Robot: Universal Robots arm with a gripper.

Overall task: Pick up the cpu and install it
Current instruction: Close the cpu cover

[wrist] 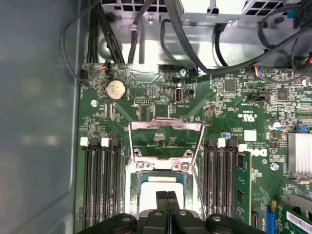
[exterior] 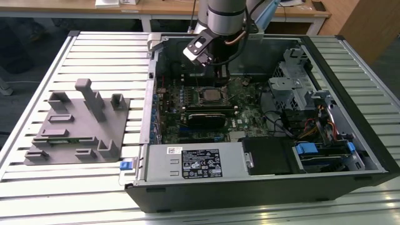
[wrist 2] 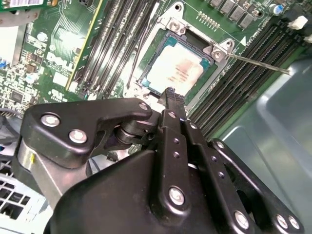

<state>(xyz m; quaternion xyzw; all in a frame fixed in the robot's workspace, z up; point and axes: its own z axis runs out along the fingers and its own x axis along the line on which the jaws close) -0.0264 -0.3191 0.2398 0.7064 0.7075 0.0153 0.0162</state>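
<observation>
Just by black gripper (wrist 2: 169, 93), flat silvery square cpu (wrist 2: 176, 72).

Black printed label (exterior: 201, 164) on the silver power supply (exterior: 156, 166), all lettering illegible.

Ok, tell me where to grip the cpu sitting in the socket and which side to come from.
Probably by two opposite edges of the cpu, from straight above: it lies flat in the socket, so only its top is open. The hinged load plate stands swung clear.
</observation>
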